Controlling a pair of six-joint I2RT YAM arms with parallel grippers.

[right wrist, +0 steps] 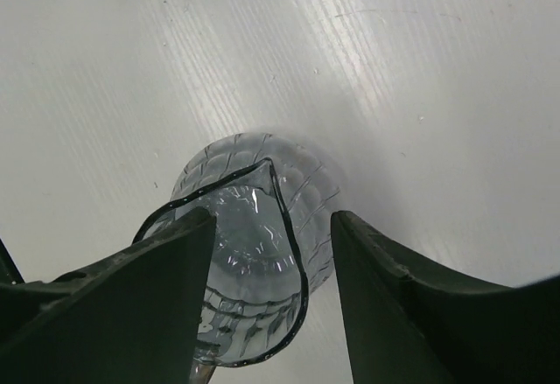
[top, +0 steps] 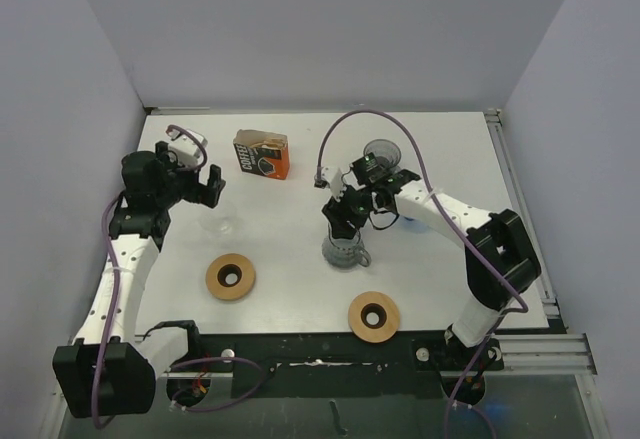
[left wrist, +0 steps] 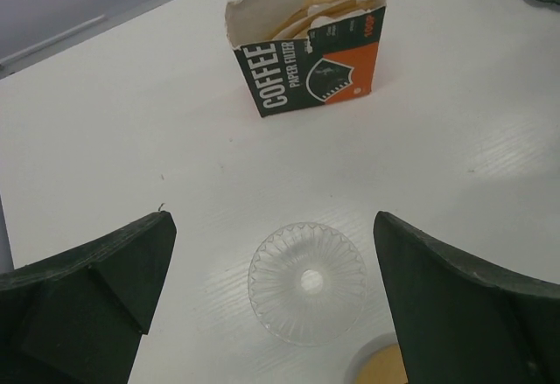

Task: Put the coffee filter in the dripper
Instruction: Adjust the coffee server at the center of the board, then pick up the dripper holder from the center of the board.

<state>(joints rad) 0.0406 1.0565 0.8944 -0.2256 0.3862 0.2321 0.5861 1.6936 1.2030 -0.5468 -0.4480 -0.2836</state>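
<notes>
White table (top: 450, 144) seen from above, with two robot arms reaching in from the near edge. A torn-open box of coffee filters (top: 262, 154) stands upright near the far edge, left of centre. In the left wrist view, brown paper filters (left wrist: 302, 12) show inside the box's ragged top; none is out of the box.

The left gripper (top: 208, 187) hovers just left of the box, its fingers (left wrist: 96, 288) spread wide apart and holding nothing. On the table between them, below the left gripper (left wrist: 273, 253), sits a clear dripper (left wrist: 306, 283) with a fluted rim and a hole in its middle. It is nearer the arms than the box and apart from it. From above, the clear dripper (top: 222, 226) is only a faint outline.

The right gripper (top: 348, 207) is at the table's centre, over a smoky grey ribbed glass vessel (top: 343, 249). In the right wrist view its fingers (right wrist: 149, 288) are apart, one over the vessel's mouth and one outside its wall. Whether they press on it cannot be told.

Two wooden rings lie flat nearer the arms: one (top: 230, 277) on the left, one (top: 374, 316) on the right. A dark round object (top: 383, 151) sits beyond the right gripper.
</notes>
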